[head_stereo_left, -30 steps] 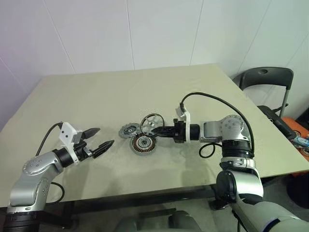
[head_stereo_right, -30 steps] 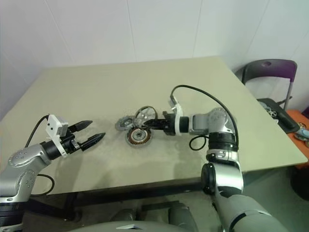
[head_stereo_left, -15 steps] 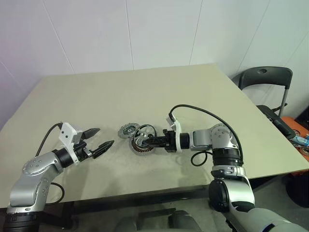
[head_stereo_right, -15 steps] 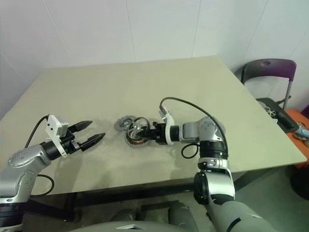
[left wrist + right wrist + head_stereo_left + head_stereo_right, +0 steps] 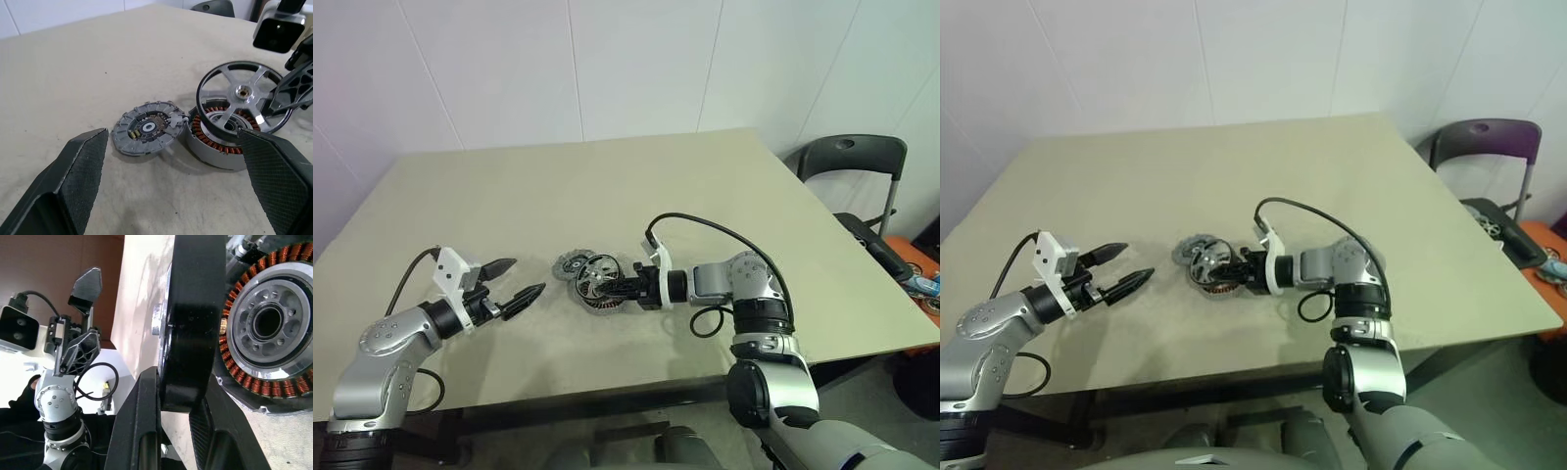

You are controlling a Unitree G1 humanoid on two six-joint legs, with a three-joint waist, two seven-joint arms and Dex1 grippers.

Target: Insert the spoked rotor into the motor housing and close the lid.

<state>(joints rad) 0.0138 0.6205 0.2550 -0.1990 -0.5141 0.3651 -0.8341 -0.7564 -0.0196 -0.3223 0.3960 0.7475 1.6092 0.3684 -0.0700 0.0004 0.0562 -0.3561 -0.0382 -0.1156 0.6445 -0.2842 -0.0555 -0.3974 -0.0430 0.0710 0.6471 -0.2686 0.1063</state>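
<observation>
Spoked rotor (image 5: 243, 100) clamped by right gripper (image 5: 625, 288), tilted over motor housing (image 5: 217, 142).
Left gripper (image 5: 521, 280) spread, empty; lid (image 5: 146, 132) beyond housing.

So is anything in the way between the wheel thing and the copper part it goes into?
Nothing visible blocks it. The right gripper holds the spoked rotor tilted just over the motor housing, whose centre is open. The lid lies beside the housing.
</observation>
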